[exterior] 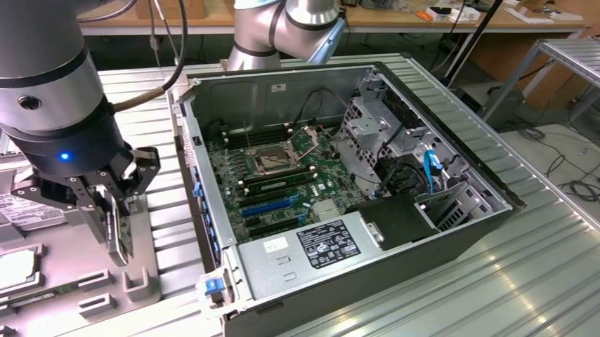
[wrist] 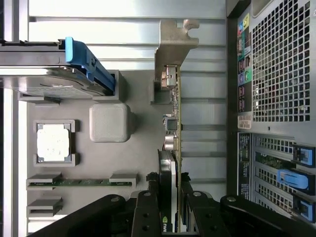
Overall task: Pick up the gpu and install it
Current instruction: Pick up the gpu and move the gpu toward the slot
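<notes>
In the exterior view the tool [exterior: 111, 210] clamps the gpu [exterior: 116, 228] on edge above the grey tray [exterior: 140, 284] on the counter [exterior: 535, 281], likely so its connector edge can meet a slot; the open computer case [exterior: 403, 274] stands just beside, its wall between card and motherboard [exterior: 281, 175]; in the wrist view fingers [wrist: 148, 212] pinch the gpu [wrist: 174, 143], bracket [wrist: 173, 44] farthest out; a processor [wrist: 53, 142] and hard drive [wrist: 44, 81] lie nearby.
</notes>
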